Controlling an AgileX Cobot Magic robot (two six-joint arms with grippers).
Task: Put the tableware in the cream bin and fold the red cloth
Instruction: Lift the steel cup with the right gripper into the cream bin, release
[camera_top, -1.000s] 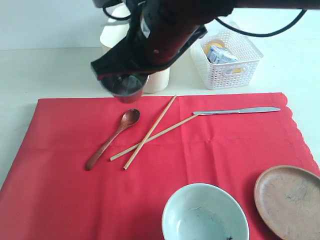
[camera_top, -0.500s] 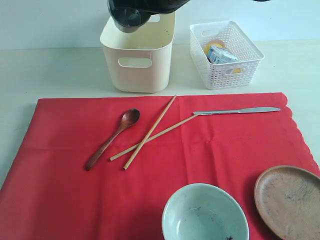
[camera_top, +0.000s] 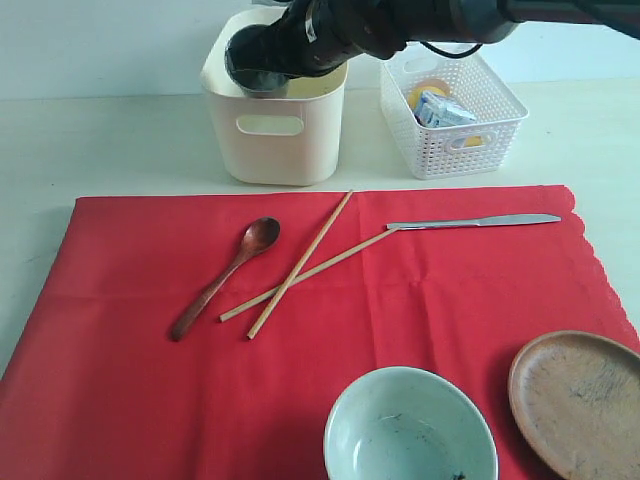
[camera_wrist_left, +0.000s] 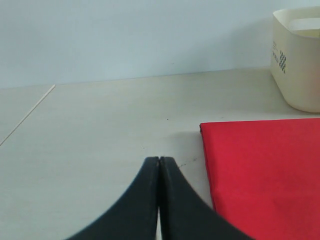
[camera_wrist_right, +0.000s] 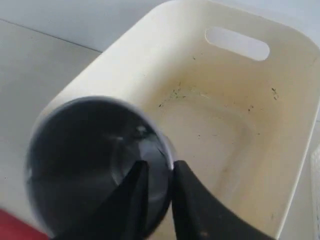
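My R gripper (camera_wrist_right: 159, 167) pinches steel cup (camera_wrist_right: 85, 160) by its wall: round, dark shiny inside, blurred, tilted over cream bin (camera_wrist_right: 280, 100). L gripper (camera_wrist_left: 159, 161) tips together.

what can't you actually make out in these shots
- Exterior view: inside of the cream bin, hidden by its front wall, the steel cup and the arm.
- Exterior view: items in the white basket, screened by its lattice wall.
- Exterior view: round brown plate and bowl, cut off by the frame edges.
- Right wrist view: steel cup's surface, blurred.
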